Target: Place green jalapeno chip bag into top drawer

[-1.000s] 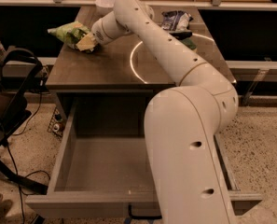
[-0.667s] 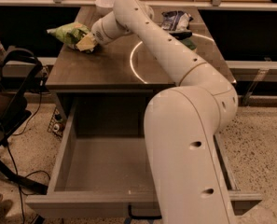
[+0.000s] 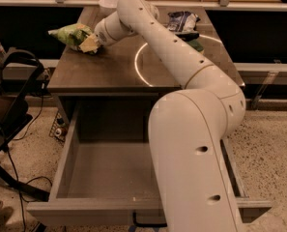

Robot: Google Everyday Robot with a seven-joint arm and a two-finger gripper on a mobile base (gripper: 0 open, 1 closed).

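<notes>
The green jalapeno chip bag (image 3: 69,33) lies crumpled at the back left of the tabletop (image 3: 109,71). My gripper (image 3: 91,43) is at the bag's right end and touches it, with the white arm reaching over the table from the front right. The top drawer (image 3: 64,151) is pulled wide open below the table's front edge, and its visible inside is empty. My arm hides the drawer's right part. A small black handle (image 3: 148,222) shows under the front panel.
A dark blue-and-silver bag (image 3: 181,21) lies at the back right of the table, with a dark green object (image 3: 197,45) beside it. A white bowl (image 3: 108,4) stands at the back. A black chair frame (image 3: 10,95) and cables stand on the floor at the left.
</notes>
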